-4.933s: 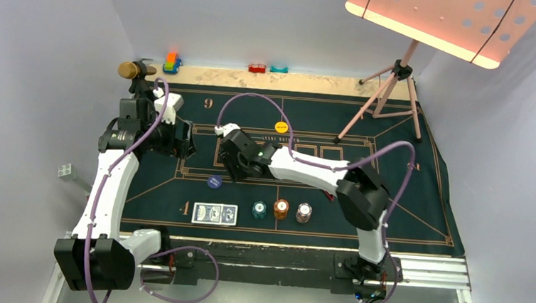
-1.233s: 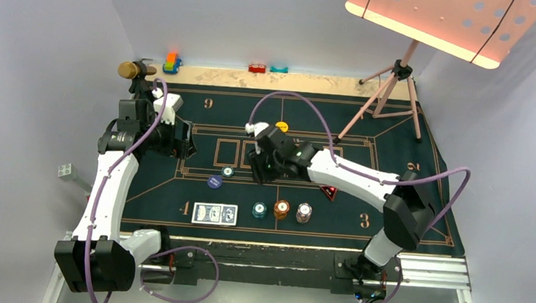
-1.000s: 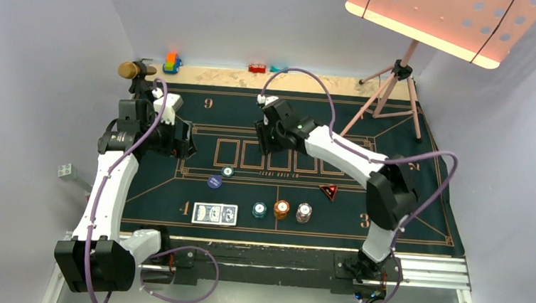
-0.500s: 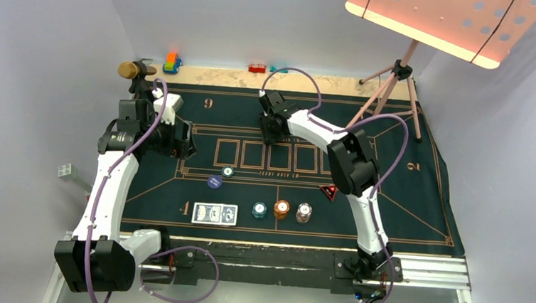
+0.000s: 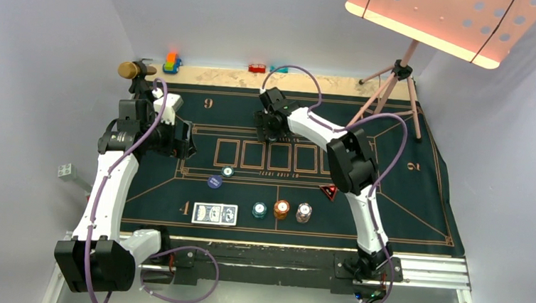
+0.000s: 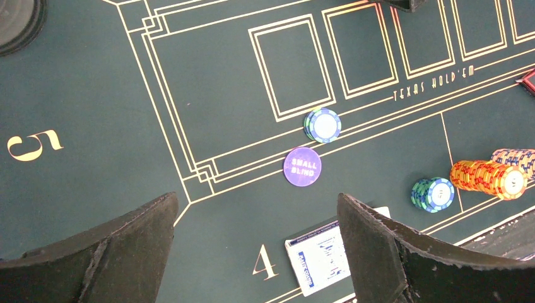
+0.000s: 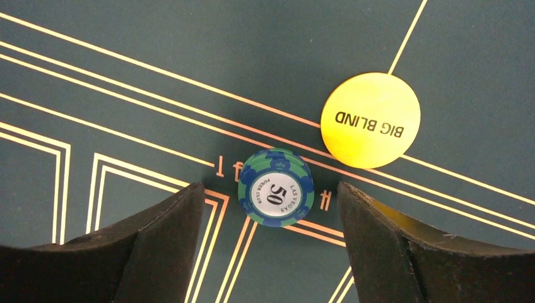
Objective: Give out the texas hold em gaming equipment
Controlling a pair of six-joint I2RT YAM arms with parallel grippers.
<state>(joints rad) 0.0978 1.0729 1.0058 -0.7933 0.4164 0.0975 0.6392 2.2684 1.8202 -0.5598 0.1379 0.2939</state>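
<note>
My right gripper [image 7: 268, 190] is open, its fingers either side of a teal "50" chip [image 7: 276, 187] that lies on the felt beside the yellow BIG BLIND disc [image 7: 370, 120]. In the top view it [image 5: 270, 128] is at the far middle of the mat and hides both. My left gripper [image 5: 181, 144] is open and empty above the mat's left side. The dark blue SMALL BLIND disc [image 6: 302, 166] and another teal chip [image 6: 322, 124] lie together. Teal [image 5: 259, 209], orange [image 5: 281, 209] and white/red [image 5: 303, 212] chip stacks, blue-backed cards [image 5: 214, 213] and the triangle marker [image 5: 328, 192] lie nearer.
A lamp tripod [image 5: 390, 96] stands on the mat's far right. A gold-headed microphone [image 5: 132, 69] and small toy blocks [image 5: 172, 63] sit along the far edge. The green mat [image 5: 404, 204] covers the table, with printed boxes across its middle.
My right gripper has swung from beside the dark blue disc, where a teal chip now lies, across the mat to the far middle. My left arm has not moved.
</note>
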